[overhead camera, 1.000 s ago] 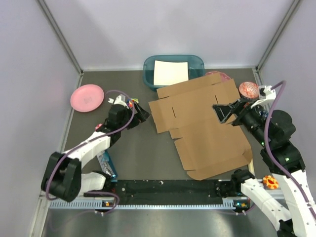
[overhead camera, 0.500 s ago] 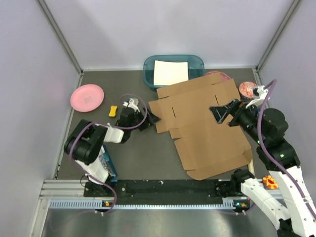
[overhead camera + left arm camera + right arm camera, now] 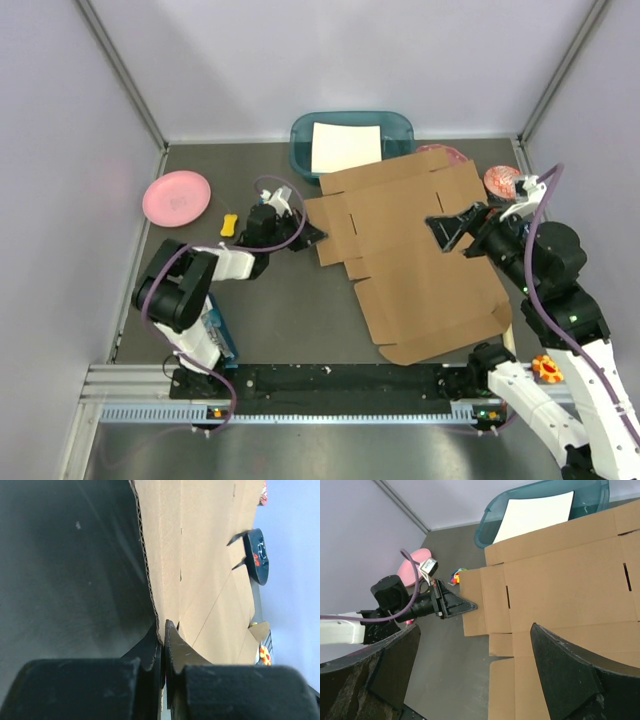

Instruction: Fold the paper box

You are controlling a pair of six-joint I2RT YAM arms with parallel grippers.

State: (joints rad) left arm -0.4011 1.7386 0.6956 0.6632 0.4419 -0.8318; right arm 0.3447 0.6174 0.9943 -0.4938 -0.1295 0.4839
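Grey table (image 3: 280, 300), left gripper (image 3: 316, 236) pinching paper box (image 3: 420, 260)

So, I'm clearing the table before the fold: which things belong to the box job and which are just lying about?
Job: paper box; left gripper, shut on its left edge; right gripper, open over it.
Lying about: teal bin; white sheet in it; pink plate; small yellow item; reddish round object.

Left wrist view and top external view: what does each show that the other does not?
Only left wrist: the corrugated edge of the paper box pinched in the shut left end effector. Only top external: the pink plate and the teal bin with its white sheet. Both: the box's flat brown face and the open right end effector.
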